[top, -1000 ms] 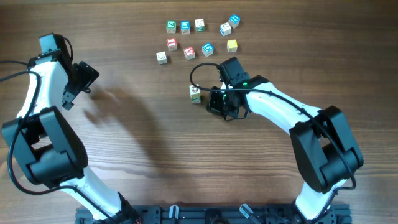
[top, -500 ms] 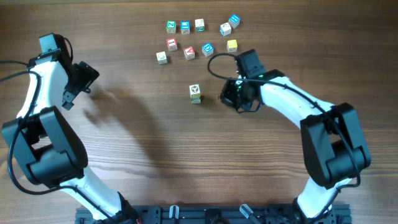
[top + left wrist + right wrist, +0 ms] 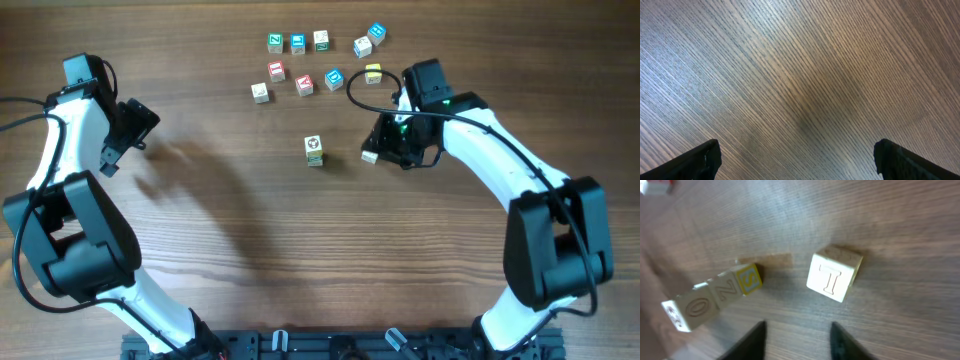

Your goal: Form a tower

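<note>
Matt wooden tower [image 3: 715, 297], grained satin wood table [image 3: 250, 230], right arm [image 3: 490, 165] glossy white plastic

The whole field is taken up by a wooden bench [image 3: 250, 260]; no wall, floor or window is seen. The top is mid-brown with fine dark grain, laid from 9 to 3 o'clock in the overhead view. A broad soft shadow [image 3: 195, 185] is noted on the bench toward 9 o'clock of centre. A black rail [image 3: 330, 345] is seen along the edge at 6 o'clock. In the left wrist view a pale sheen [image 3: 700, 45] is recorded toward 10 o'clock, where the grain is seen running diagonally.
</note>
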You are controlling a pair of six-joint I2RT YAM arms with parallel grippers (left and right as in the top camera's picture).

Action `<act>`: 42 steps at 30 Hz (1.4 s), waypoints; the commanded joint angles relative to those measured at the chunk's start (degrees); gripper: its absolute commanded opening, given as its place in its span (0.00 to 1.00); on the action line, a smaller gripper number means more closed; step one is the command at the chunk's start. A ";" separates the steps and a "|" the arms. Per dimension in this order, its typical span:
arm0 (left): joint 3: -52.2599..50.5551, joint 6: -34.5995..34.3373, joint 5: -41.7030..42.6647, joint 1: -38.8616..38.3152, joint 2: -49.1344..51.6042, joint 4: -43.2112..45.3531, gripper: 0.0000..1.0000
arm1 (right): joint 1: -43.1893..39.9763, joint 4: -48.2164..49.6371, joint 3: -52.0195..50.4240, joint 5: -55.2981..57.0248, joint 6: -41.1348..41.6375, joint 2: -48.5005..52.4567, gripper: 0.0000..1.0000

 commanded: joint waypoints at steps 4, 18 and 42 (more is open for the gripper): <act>0.59 -0.20 -0.55 0.20 -1.16 0.00 1.00 | 3.17 -1.57 1.09 18.47 6.16 -1.14 0.59; 0.59 -0.20 -0.55 0.20 -1.16 0.00 1.00 | 10.75 3.65 1.03 32.76 10.01 5.55 0.65; 0.59 -0.20 -0.55 0.20 -1.16 0.00 1.00 | 10.75 5.09 0.87 32.74 8.28 8.26 0.59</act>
